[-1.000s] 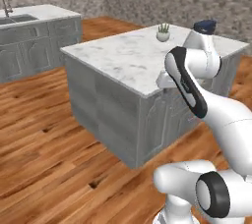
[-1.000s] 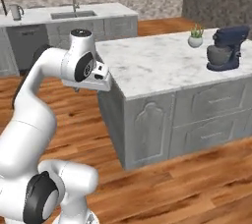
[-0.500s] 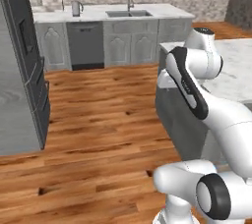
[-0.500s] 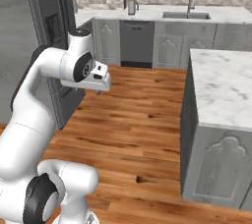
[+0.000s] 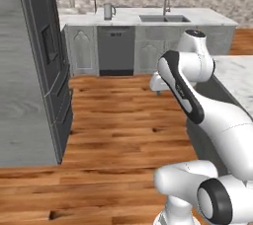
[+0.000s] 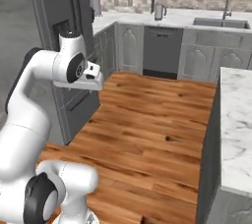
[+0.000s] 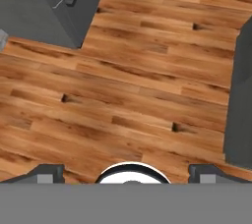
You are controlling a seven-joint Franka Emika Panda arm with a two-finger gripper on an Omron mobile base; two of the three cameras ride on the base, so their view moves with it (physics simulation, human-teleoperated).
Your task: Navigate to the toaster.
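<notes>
The toaster cannot be made out in any of the three views, so where it stands cannot be told from here. What is seen ahead is a long tabletop (image 5: 123, 18) along the far wall, at twelve o'clock in the left base view, carrying a grey kettle (image 5: 107, 10) at about eleven o'clock and a sink (image 5: 164, 18) with a tall tap (image 5: 167, 5) at about one o'clock. A dark dishwasher (image 5: 116, 50) is set into the cabinets beneath the kettle. A large grey refrigerator (image 5: 29, 66) stands at nine o'clock, and the marble edge of an island (image 6: 237, 125) is seen at three o'clock in the right base view. Wooden floor (image 7: 128, 85) lies between them.

The hand (image 7: 126, 171) is held over the floor, carried folded close to the arm; its two fingertips (image 7: 47, 171) are set wide apart with nothing between them, so it is released and empty.

The task is judged to be still under way: the base has yet to be brought before the appliance. No grasp is called for. Were it ever to be handled, a toaster would be expected to be rigid, fairly light, smooth-sided and slippery, best taken across its narrow body, not by its end panel.
</notes>
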